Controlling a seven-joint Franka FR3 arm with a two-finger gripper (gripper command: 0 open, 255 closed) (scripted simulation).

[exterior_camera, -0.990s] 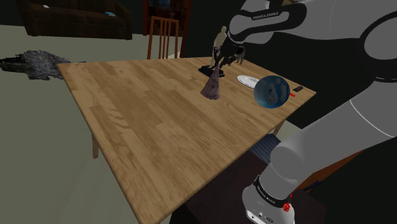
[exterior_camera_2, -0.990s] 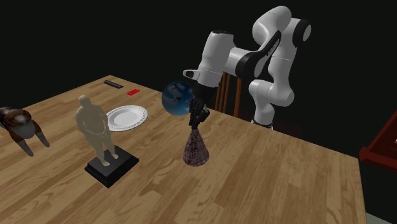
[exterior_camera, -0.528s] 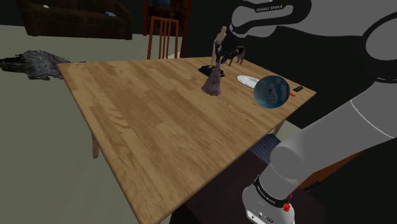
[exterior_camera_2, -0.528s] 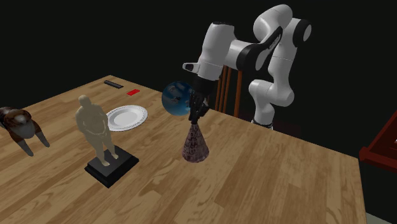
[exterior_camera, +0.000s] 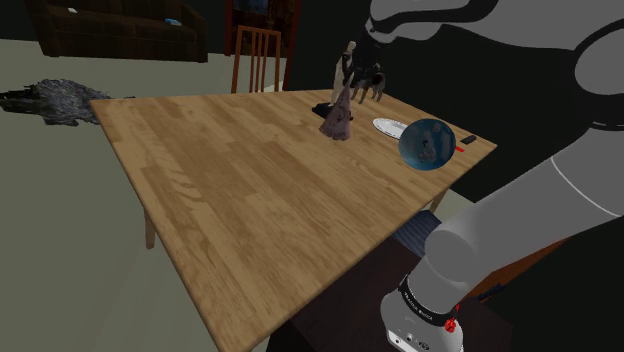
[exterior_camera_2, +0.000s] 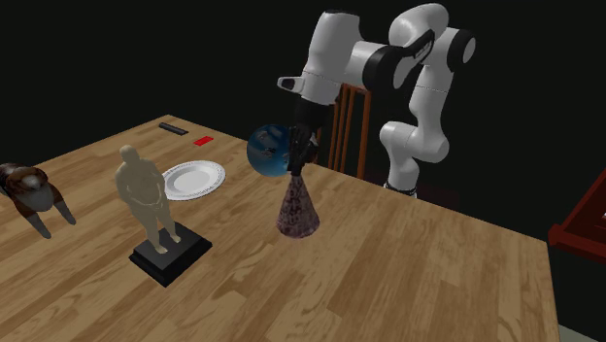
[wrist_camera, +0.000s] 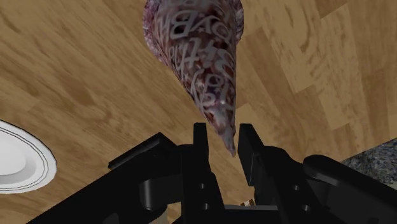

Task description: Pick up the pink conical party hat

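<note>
1 black 2-finger gripper (exterior_camera_2: 295, 165) hangs from the white arm in the upper middle of the second exterior view. It is pinched shut on the very tip of the party hat (exterior_camera_2: 298, 207). The hat is a mauve-pink cone covered in pale lettering. It hangs upright with its wide end down, near the middle of the frame over the wooden table (exterior_camera_2: 418, 277). Its base clears the boards.

In the wrist view the 2 fingers (wrist_camera: 202, 153) stand close together with the cone's narrow tip clasped between them. From the gripper (wrist_camera: 224, 130) the hat (wrist_camera: 202, 51) widens away toward the tabletop.

In the second exterior view a blue ball (exterior_camera_2: 264, 151) sits just left of the gripper. A white plate (exterior_camera_2: 193, 180) lies further left. A tan figurine of a standing man (exterior_camera_2: 144, 194) on a black base stands at the lower left of the hat, well apart from it. A brown dog figurine (exterior_camera_2: 29, 189) is at the left edge. A wooden chair (exterior_camera_2: 352, 121) stands behind the arm.

In the shoulder view the hat (exterior_camera: 339, 118) is in the upper middle of the frame, with the gripper (exterior_camera: 346, 86) directly above it. The plate (exterior_camera: 388, 127) lies to the hat's right. The blue ball (exterior_camera: 424, 143) sits further right, near the table's edge.
</note>
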